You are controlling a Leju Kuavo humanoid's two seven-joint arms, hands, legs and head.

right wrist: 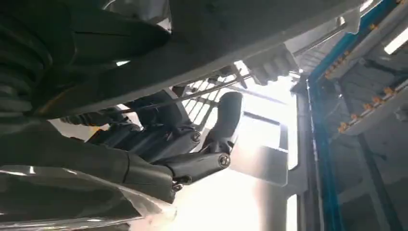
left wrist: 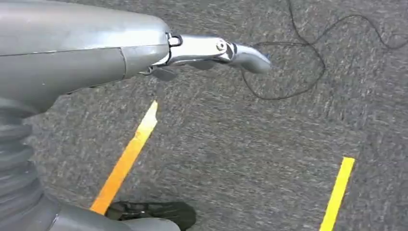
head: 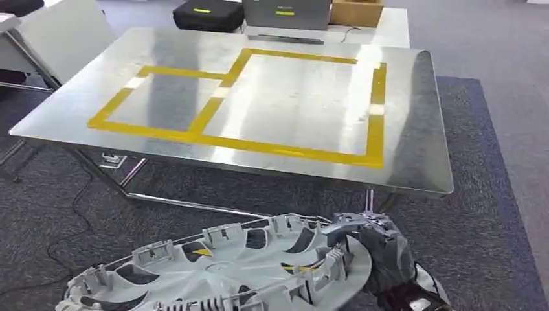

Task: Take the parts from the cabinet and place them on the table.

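Still, no legible writing on wheel cover (head: 220, 272).

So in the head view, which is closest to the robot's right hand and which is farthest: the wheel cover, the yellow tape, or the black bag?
1. Wheel cover: held in the right hand.
2. Yellow tape: on the table, ahead.
3. Black bag: beyond the table's far edge.
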